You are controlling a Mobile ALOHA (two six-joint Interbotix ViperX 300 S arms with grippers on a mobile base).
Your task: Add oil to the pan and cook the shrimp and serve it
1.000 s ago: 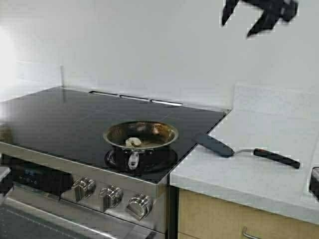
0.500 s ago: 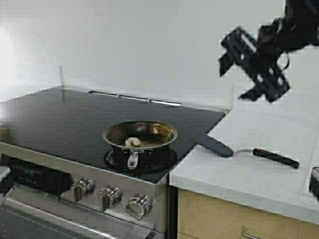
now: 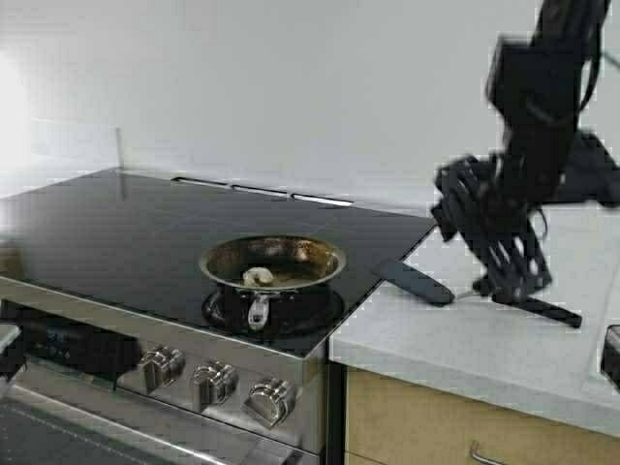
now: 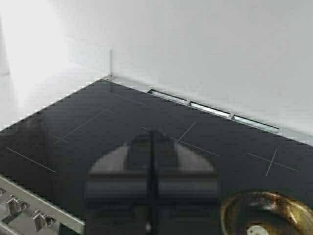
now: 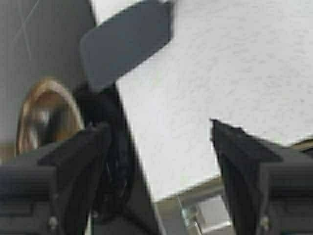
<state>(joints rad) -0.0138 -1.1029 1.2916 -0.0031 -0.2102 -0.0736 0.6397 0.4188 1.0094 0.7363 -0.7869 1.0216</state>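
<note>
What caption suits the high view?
Right gripper open above the spatula on the counter; shrimp in the pan.

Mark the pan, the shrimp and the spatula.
pan (image 3: 315,254): high view, far inner wall.
shrimp (image 3: 258,276): high view, middle of the curl.
spatula (image 3: 417,282): high view, black blade.

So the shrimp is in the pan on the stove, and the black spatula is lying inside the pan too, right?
Not quite. The shrimp is in the pan on the stove, but the high view shows the black spatula lying outside the pan, its blade at the stove's edge and its handle on the white counter, under the right gripper.
</note>
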